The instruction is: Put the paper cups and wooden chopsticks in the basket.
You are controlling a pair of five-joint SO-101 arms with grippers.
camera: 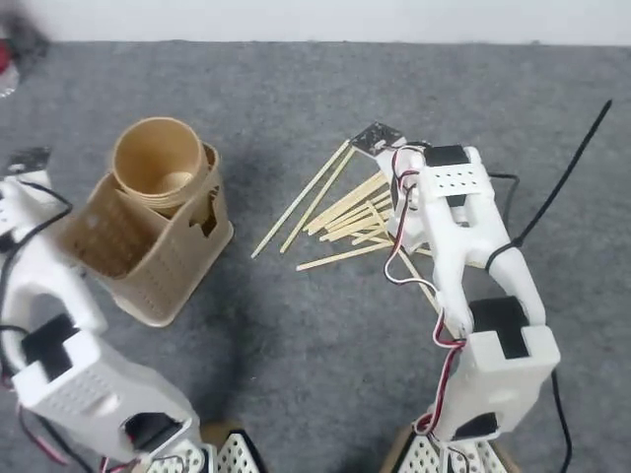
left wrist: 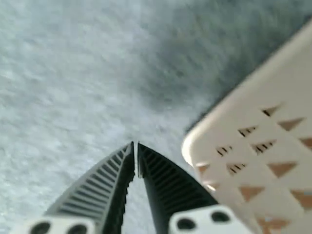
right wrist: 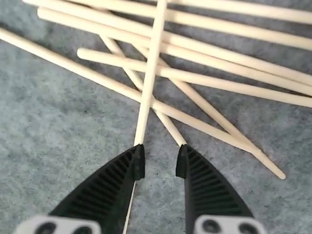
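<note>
Grey felt-like desk carries everything.

Right arm at right of the high view, stretched up-frame over the stick pile. I judge it is lined up for a pick. Its jaws stand apart, low over the desk, clamped on nothing. One stick runs against the inner tip of one jaw and on beneath it.

Left arm at lower left, head down just beside the basket wall. Jaws together, empty. It reads as on the move.

Basket, left of centre: cream plastic, perforated sides, apparently square on its base.

Paper cups: tan, nested in one stack, already inside the basket at its upper end, rims standing above the wall. That half of the job looks done.

Wooden chopsticks: pale, plain, loose on the desk at upper centre, fanned and crossing one another, well apart from the basket. None is in it yet.
</note>
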